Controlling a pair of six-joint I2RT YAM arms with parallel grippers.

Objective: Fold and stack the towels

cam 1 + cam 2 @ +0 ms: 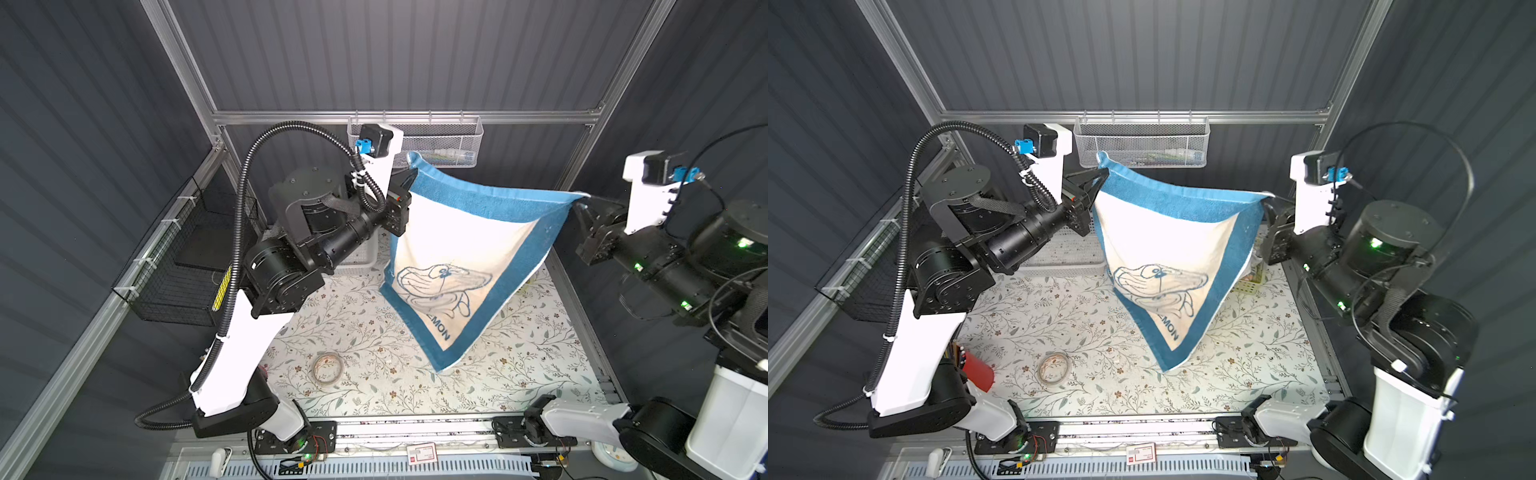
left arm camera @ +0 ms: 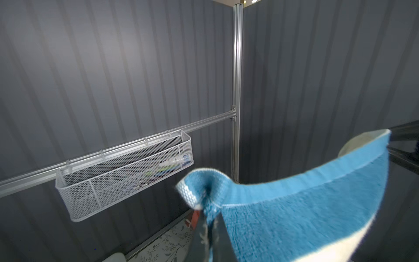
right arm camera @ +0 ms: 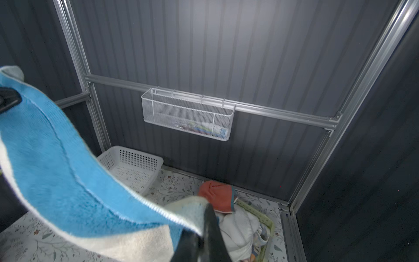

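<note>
Held towel: the terry towel with a wide blue border, cream centre and blue line drawing hangs in the air over the middle of the floral-print tabletop, spread out by its two upper corners
Left fingers: the black left fingers are together, clamped on the towel's far-left corner; the corner tip curls up past them
Right fingers: the black right fingers are together, clamped on the towel's right corner
Top edge: runs between the two grips with a slight sag
Lowest corner: points toward the near side; whether it touches the tabletop cannot be told
Other towels: a coral-orange towel lies bunched on top of a plain white towel in the pale green plastic basket, at the far right of the tabletop
White basket: a perforated white plastic basket stands at the far side of the tabletop, left of the green one
Wall basket: a white wire-mesh basket hangs from the aluminium rail on the far wall, with small items inside
Near left: a clear round ring lies flat on the tabletop
</note>
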